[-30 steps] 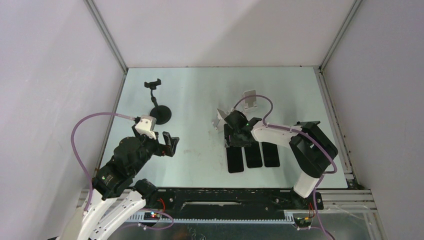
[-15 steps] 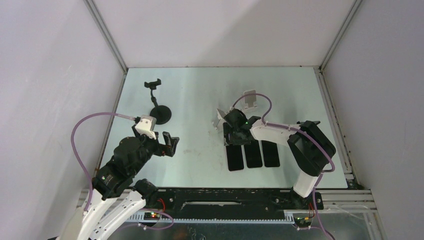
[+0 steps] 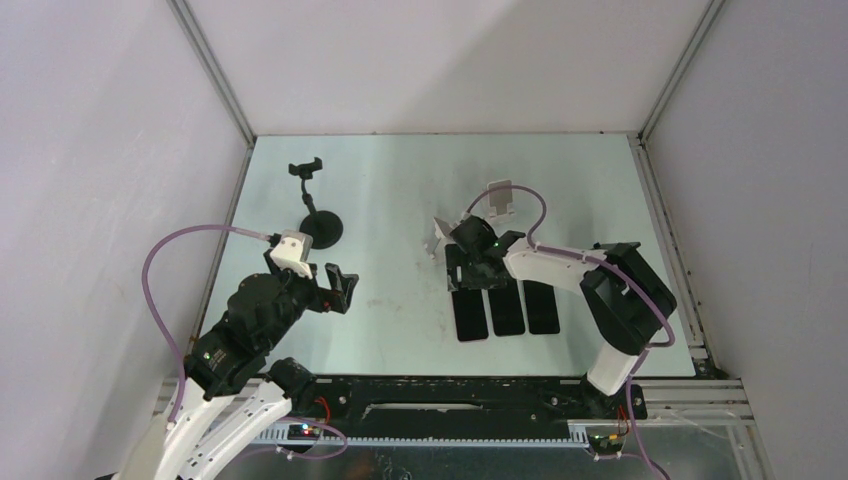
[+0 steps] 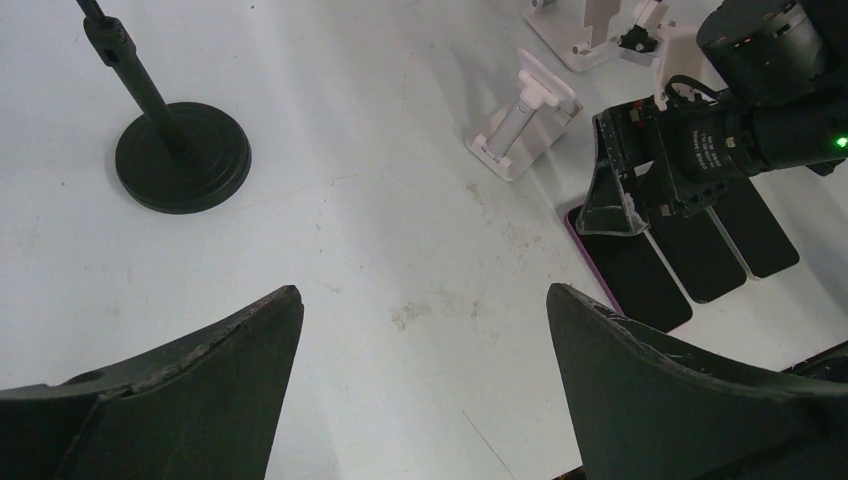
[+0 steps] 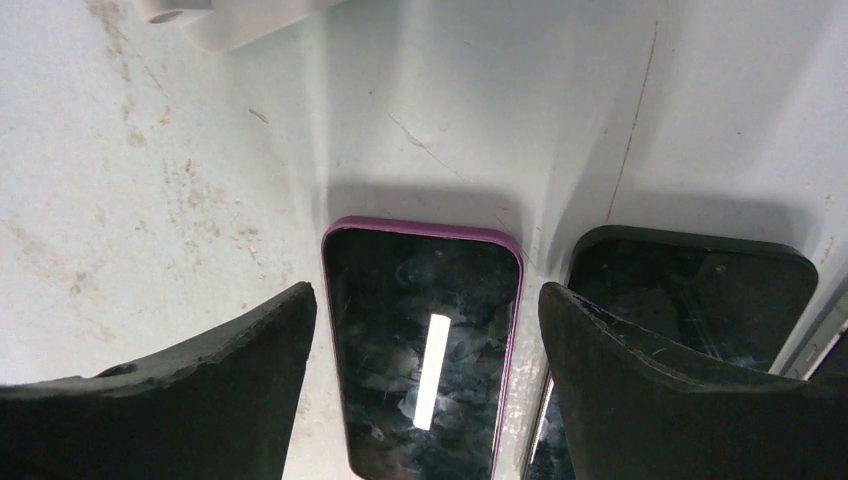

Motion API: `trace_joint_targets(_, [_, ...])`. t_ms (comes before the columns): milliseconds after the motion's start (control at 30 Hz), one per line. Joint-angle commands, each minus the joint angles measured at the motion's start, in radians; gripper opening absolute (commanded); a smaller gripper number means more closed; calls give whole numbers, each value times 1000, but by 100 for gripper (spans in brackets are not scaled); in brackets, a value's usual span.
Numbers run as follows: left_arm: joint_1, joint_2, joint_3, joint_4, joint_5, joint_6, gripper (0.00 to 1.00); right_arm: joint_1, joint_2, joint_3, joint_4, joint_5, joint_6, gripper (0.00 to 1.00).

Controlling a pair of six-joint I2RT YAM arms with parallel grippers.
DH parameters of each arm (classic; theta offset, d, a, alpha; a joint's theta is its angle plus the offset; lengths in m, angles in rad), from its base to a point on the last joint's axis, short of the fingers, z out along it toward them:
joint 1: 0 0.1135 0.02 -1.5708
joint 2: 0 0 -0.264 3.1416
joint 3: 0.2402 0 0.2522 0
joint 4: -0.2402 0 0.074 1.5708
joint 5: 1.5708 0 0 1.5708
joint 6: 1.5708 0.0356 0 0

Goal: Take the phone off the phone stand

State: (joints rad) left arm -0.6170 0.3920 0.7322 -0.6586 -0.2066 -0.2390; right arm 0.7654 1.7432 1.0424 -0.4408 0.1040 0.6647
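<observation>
Under the right hand, the purple-edged, glass-faced phone lies flat on the grey metal table. Screen up, off the white plastic stand just beyond it. Right hand's fingers apart, straddling the phone, gripping nothing.

Judgement: phone looks set down. Retreat straight up, fingers kept wide, no sideways drift toward the black phone just beside.

Long axis runs near-to-far, parallel to its neighbours; the visible end points at the stand.

Left hand spread, empty, well apart.

No legible text. Faint white print on the black cylindrical motor housing, just above the purple-edged black phone, is unreadable.
</observation>
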Motion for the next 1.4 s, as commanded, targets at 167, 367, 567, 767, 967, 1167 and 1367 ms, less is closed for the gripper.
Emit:
trace_joint_targets(167, [-5, -3, -8, 39, 2, -3, 100, -5, -184, 41, -55, 3, -40, 84])
trace_joint_targets(367, [-5, -5, -8, 40, 1, -3, 100, -24, -337, 93, -137, 89, -110, 86])
trace_joint_targets(567, [-6, -3, -8, 40, 3, -4, 100, -72, -494, 94, -209, 187, -227, 96])
trace_joint_targets(767, [-6, -2, -8, 39, 4, -4, 100, -177, -628, 93, -338, 260, -215, 96])
trace_joint_targets(967, [-5, 7, -8, 40, 8, -3, 100, -439, -756, 93, -395, 228, -183, 96])
trace_joint_targets(1167, [-6, 6, -7, 38, 5, -3, 100, -699, -855, 92, -414, 171, -142, 95])
trace_joint_targets(1367, [-5, 3, -8, 39, 8, -3, 100, -870, -850, 87, -441, 144, -98, 91])
